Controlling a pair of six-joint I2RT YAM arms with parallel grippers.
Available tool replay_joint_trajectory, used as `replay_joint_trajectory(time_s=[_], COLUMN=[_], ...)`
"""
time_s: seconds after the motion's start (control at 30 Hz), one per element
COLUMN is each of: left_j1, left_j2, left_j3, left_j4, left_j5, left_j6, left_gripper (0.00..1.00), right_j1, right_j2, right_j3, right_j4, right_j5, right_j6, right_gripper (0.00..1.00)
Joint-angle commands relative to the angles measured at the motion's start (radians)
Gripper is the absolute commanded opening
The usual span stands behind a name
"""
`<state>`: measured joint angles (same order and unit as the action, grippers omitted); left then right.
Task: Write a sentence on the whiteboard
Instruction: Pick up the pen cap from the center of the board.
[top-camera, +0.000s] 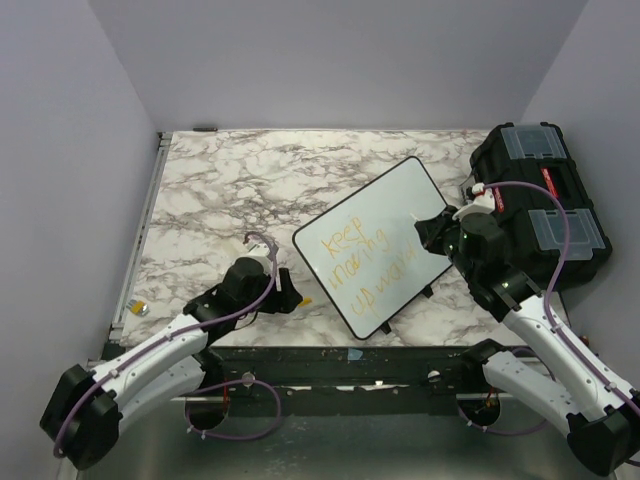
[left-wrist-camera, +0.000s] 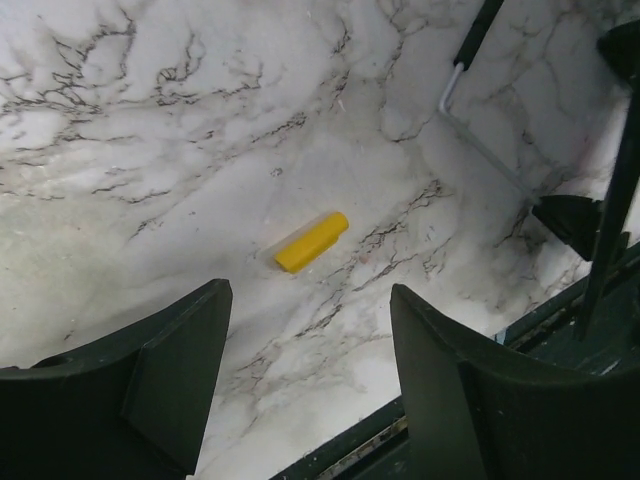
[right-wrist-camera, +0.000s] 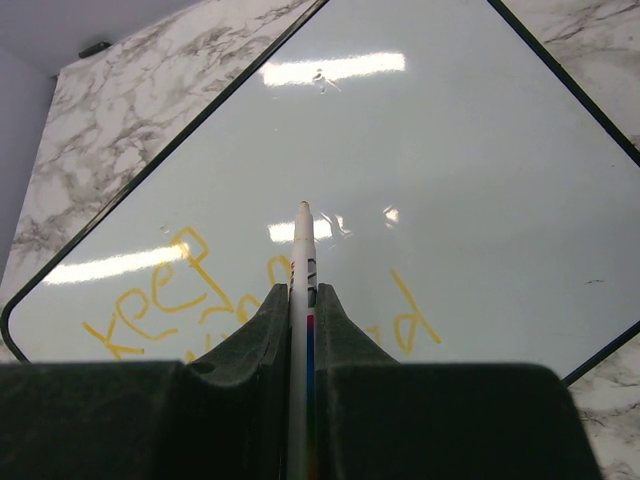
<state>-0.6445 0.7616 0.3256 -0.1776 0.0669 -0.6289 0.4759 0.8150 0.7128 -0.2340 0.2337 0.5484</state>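
The whiteboard (top-camera: 380, 235) lies tilted on the marble table, with the yellow-orange sentence (top-camera: 362, 255) in three short lines starting "keep". In the right wrist view the board (right-wrist-camera: 450, 150) fills the frame and the words (right-wrist-camera: 170, 295) show low down. My right gripper (top-camera: 432, 232) is shut on a white marker (right-wrist-camera: 302, 270), whose tip points at the board; I cannot tell if it touches. My left gripper (top-camera: 285, 293) is open and empty just left of the board, over the table's front edge. A yellow marker cap (left-wrist-camera: 312, 241) lies ahead of its fingers (left-wrist-camera: 185, 350).
A black plastic toolbox (top-camera: 540, 205) with clear lid compartments stands at the right, just behind my right arm. A metal rail (top-camera: 140, 235) runs along the table's left edge, with a small yellow object (top-camera: 138, 309) near its front end. Grey walls enclose the table.
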Motion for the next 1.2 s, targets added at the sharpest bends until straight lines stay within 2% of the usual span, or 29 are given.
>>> replay_joint_trajectory(time_s=[0.0, 0.27, 0.6, 0.97, 1.07, 1.17], left_j1=[-0.101, -0.279, -0.333, -0.333, -0.333, -0.334], left_j2=[0.155, 0.335, 0.421, 0.492, 0.523, 0.559], left_j3=[0.082, 0.191, 0.232, 0.215, 0.225, 0.234], left_j4=[0.048, -0.013, -0.036, 0.007, 0.004, -0.008], left_j5=[-0.034, -0.232, -0.392, -0.359, -0.349, -0.348], left_j6=[0.038, 0.074, 0.068, 0.055, 0.051, 0.038], left_gripper=[0.65, 0.65, 0.65, 0.63, 0.58, 0.57], right_j1=[0.000, 0.000, 0.000, 0.000, 0.000, 0.000], right_j2=[-0.013, -0.020, -0.020, -0.014, -0.011, -0.008], right_j3=[-0.011, -0.016, -0.024, -0.025, -0.026, -0.024], right_j4=[0.011, 0.006, 0.012, 0.016, 0.018, 0.019], right_j5=[-0.023, -0.024, -0.037, -0.041, -0.040, -0.043], right_j6=[-0.007, -0.011, -0.009, -0.010, -0.009, -0.008], right_gripper=[0.01, 0.01, 0.01, 0.01, 0.01, 0.00])
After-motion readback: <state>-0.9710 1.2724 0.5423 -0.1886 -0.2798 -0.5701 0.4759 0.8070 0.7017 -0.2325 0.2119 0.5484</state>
